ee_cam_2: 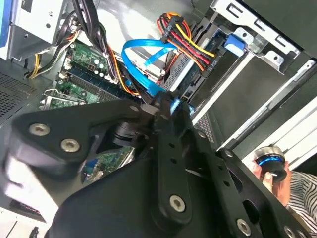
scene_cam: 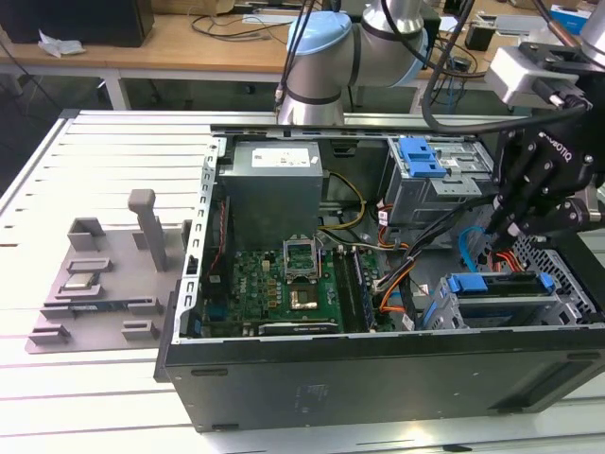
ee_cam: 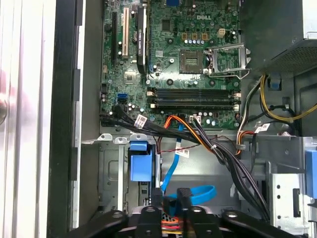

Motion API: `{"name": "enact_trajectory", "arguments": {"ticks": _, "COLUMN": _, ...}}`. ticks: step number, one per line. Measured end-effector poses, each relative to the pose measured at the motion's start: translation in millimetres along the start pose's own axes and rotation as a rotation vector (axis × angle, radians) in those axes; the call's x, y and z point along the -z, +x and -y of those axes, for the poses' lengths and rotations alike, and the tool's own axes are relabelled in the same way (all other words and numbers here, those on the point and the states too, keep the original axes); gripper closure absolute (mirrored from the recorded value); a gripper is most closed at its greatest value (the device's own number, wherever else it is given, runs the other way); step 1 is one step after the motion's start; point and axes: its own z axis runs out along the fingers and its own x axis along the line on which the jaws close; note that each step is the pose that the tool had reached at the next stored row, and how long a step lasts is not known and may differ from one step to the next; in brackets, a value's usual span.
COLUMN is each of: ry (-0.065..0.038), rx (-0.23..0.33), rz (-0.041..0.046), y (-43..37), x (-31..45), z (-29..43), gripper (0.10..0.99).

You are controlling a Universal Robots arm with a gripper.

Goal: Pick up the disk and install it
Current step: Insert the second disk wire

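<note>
The disk (scene_cam: pixel 498 295) stands on edge in the lower drive cage at the exterior view's right end of the open computer case (scene_cam: pixel 378 364), its blue side rail (scene_cam: pixel 496 282) along the top. My black gripper (scene_cam: pixel 499 233) hangs just above that cage, its fingers apart with nothing held between them. In the first wrist view the gripper (ee_cam: pixel 169 204) sits over a looped blue data cable (ee_cam: pixel 195 191), beside the blue rail tab (ee_cam: pixel 138 162) in the cage. The second wrist view shows the gripper (ee_cam_2: pixel 166 105) close to a red, yellow and black power cable bundle (ee_cam_2: pixel 185 42).
The motherboard (scene_cam: pixel 284 284), power supply (scene_cam: pixel 274 184) and loose cables (scene_cam: pixel 397 270) crowd the case. An upper cage carries a blue clip (scene_cam: pixel 421 156). A grey fixture (scene_cam: pixel 104 274) lies on the table at the exterior view's left. A person's hand (ee_cam_2: pixel 270 171) holds a round device.
</note>
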Motion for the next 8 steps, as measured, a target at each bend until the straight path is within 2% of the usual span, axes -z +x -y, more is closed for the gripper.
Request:
{"name": "enact_trajectory", "arguments": {"ticks": 1, "ry": 0.0, "rx": 0.0, "rz": -0.0001, "y": 0.0, "x": 0.0, "z": 0.0, "gripper": 0.867}}
{"name": "enact_trajectory", "arguments": {"ticks": 2, "ry": 0.0, "rx": 0.0, "rz": -0.0001, "y": 0.0, "x": -0.1, "z": 0.0, "gripper": 0.98}}
{"name": "enact_trajectory", "arguments": {"ticks": 4, "ry": 0.0, "rx": 0.0, "rz": 0.0001, "y": 0.4, "x": -0.4, "z": -0.1, "gripper": 0.984}}
{"name": "enact_trajectory", "arguments": {"ticks": 5, "ry": 0.0, "rx": 0.0, "rz": -0.0009, "y": 4.0, "x": -0.4, "z": -0.1, "gripper": 0.984}}
{"name": "enact_trajectory", "arguments": {"ticks": 8, "ry": 0.0, "rx": -0.001, "rz": -0.0105, "y": 13.0, "x": -1.3, "z": 0.0, "gripper": 0.984}}
